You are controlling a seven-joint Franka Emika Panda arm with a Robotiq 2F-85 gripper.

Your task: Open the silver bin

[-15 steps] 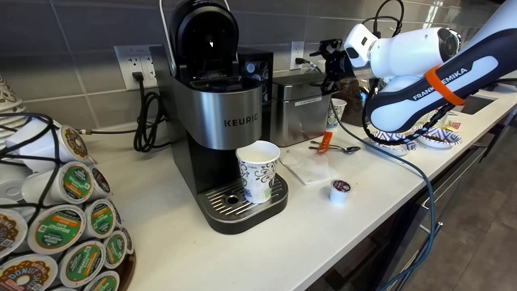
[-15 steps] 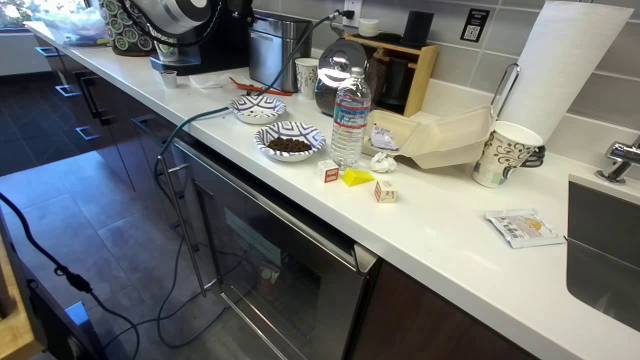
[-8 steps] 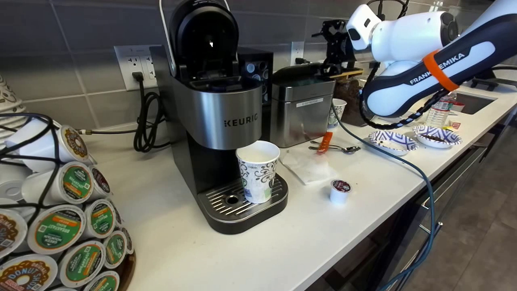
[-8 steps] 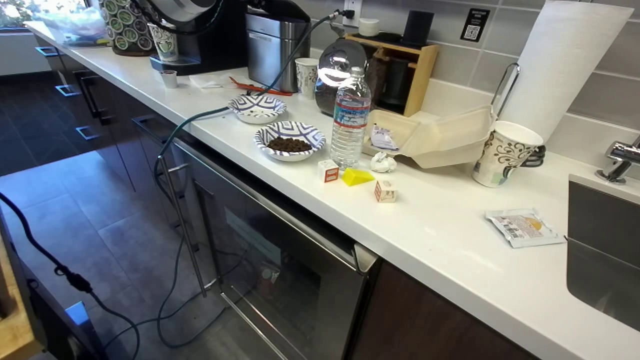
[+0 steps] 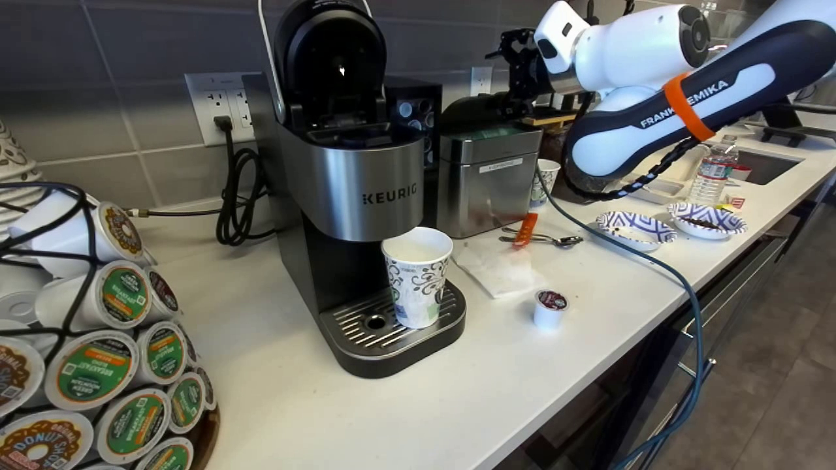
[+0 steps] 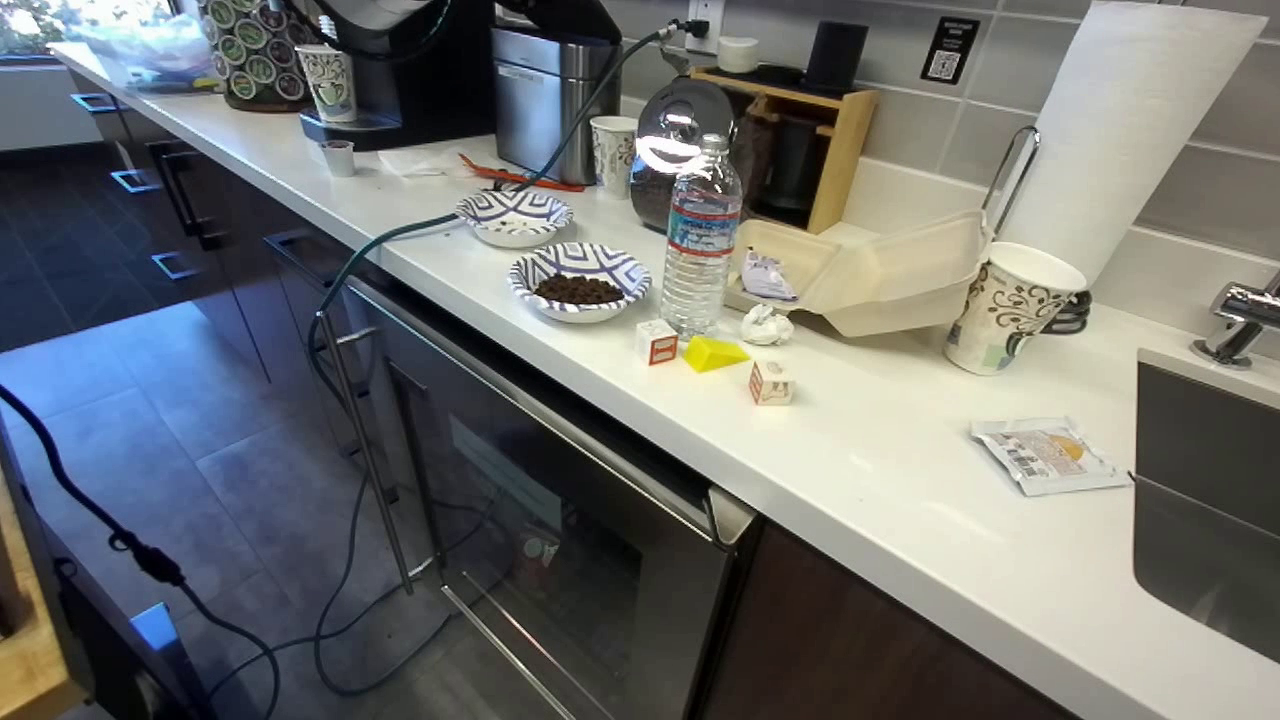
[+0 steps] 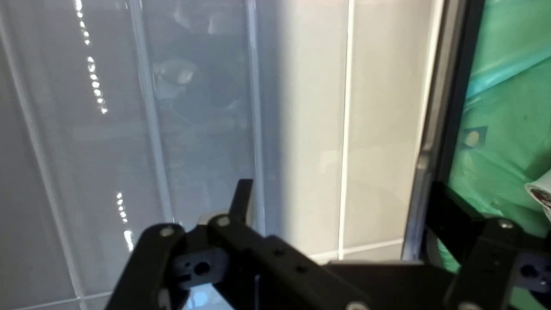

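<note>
The silver bin (image 5: 486, 196), a boxy brushed-steel container, stands beside the coffee machine; it also shows in an exterior view (image 6: 545, 105). Its dark lid (image 5: 471, 112) is raised towards the wall, and the green liner (image 5: 493, 134) shows in the opening. My gripper (image 5: 501, 79) is open above the bin, its lower finger at the raised lid. In the wrist view the open gripper (image 7: 342, 187) has nothing clamped. Its right finger overlaps a steel-and-black bin edge (image 7: 430, 142) in front of the green liner (image 7: 508, 107); I cannot tell whether it touches.
The Keurig machine (image 5: 353, 183) with a raised head and a paper cup (image 5: 418, 281) stands beside the bin. Spoons (image 5: 555, 241), a napkin (image 5: 499, 264), a pod (image 5: 548, 310) and patterned bowls (image 5: 637, 230) lie in front. A blue cable (image 5: 653, 261) crosses the counter.
The bin lid has swung from closed to raised, showing the green liner. My gripper has moved up, then slightly towards the coffee machine.
</note>
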